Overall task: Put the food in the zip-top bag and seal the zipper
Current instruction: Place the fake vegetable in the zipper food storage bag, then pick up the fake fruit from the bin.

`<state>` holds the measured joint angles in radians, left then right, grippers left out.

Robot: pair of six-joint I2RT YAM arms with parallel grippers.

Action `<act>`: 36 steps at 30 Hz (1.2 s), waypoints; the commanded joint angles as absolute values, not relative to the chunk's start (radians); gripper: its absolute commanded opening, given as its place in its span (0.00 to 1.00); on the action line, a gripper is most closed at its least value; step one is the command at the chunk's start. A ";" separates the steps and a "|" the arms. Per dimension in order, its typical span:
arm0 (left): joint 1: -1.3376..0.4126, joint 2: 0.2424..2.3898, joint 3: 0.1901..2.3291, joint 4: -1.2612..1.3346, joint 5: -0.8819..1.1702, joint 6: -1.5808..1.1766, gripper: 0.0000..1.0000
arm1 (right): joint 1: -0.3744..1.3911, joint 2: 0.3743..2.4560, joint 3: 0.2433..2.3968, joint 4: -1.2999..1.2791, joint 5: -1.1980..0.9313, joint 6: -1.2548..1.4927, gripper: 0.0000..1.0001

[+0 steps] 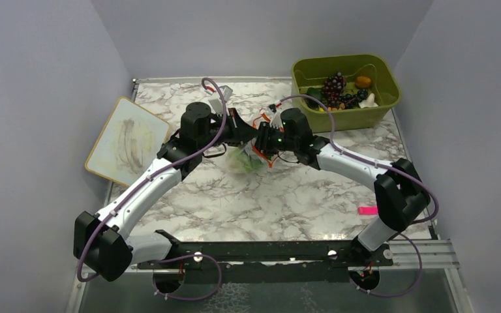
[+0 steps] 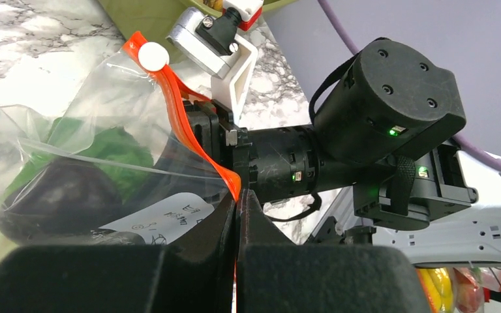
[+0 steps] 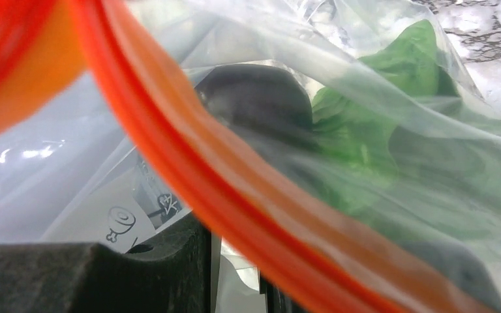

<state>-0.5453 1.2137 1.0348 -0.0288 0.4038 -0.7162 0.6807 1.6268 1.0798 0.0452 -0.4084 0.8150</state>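
Grip on the left is tight: the left end effector (image 2: pixel 237 202) has its two black fingers pressed flat together, with the narrow orange-red zipper strip (image 2: pixel 179 104) pinched at their tips. From there the strip runs down to the right end effector (image 2: pixel 207 130), whose fingers stand narrowly apart with the strip passing between them, so it appears clamped there too. Beyond that grip the strip runs free and ends in a small white round slider tab (image 2: pixel 153 57).

The clear floppy plastic zip-top bag (image 1: pixel 244 162) hangs from the strip, just beneath the two end effectors. Through its film show a leafy green lettuce (image 3: pixel 365 117), a dark rounded piece (image 3: pixel 254 98) and a white printed label (image 2: pixel 163 218). Whether the bag rests on the grey-veined marble worktop (image 1: pixel 267 202) I cannot tell.

Both arms reach forward and inward with bent elbows — the left arm (image 1: pixel 143 189) from the near left, the right arm (image 1: pixel 359 166) from the near right — and their wrists meet nose to nose over the middle of the worktop.

Other food sits in the olive-green rigid plastic bin (image 1: pixel 352 119) at the far right corner — purple grapes (image 1: pixel 334 85) and an orange piece (image 1: pixel 363 81) among it, well apart from the bag.
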 commanded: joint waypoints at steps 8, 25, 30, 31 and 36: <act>-0.540 1.152 1.049 -0.144 0.266 -0.631 0.00 | 0.687 1.455 1.108 -0.202 -0.298 0.513 0.34; -0.537 1.151 1.078 -0.279 0.154 -0.492 0.00 | 0.663 1.314 1.267 -0.304 0.098 0.109 0.54; -0.538 1.152 1.107 -0.314 0.139 -0.462 0.00 | 0.545 1.455 1.388 -0.277 0.129 0.088 0.57; -0.538 1.155 1.108 -0.313 0.147 -0.463 0.00 | 0.524 1.481 1.406 -0.258 0.136 0.080 0.57; -0.538 1.157 1.077 -0.315 0.148 -0.520 0.00 | 0.404 1.639 1.528 -0.244 0.211 0.083 0.59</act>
